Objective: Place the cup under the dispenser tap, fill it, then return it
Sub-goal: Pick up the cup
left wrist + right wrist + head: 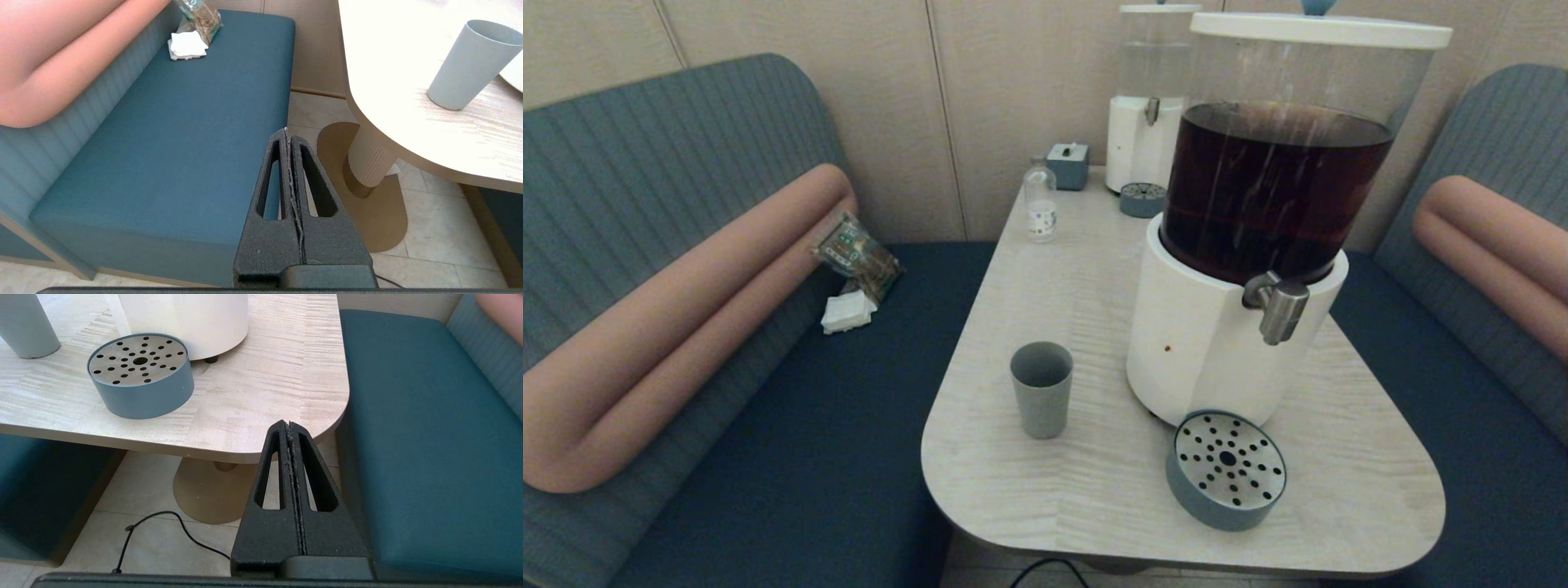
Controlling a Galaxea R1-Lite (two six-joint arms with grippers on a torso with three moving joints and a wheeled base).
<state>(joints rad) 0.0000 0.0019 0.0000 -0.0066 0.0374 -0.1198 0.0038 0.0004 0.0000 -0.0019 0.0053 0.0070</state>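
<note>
The left claw (289,134) is pressed fully closed and empty, held low beside the table (1094,490); the right claw (289,426) is likewise closed on nothing. The cup (1041,389) is stood upright on the table, left of the dispenser tap (1278,306). A drip tray (1225,469) is set below the tap.

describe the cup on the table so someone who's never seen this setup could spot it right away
Find the big clear-tank dispenser holding dark brown liquid, at the near end of the pale wood table. The cup stands upright on the tabletop to the left of its white base, apart from it. It is a plain grey-blue tapered tumbler with no handle, taller and narrower than the round perforated drip tray.
</note>
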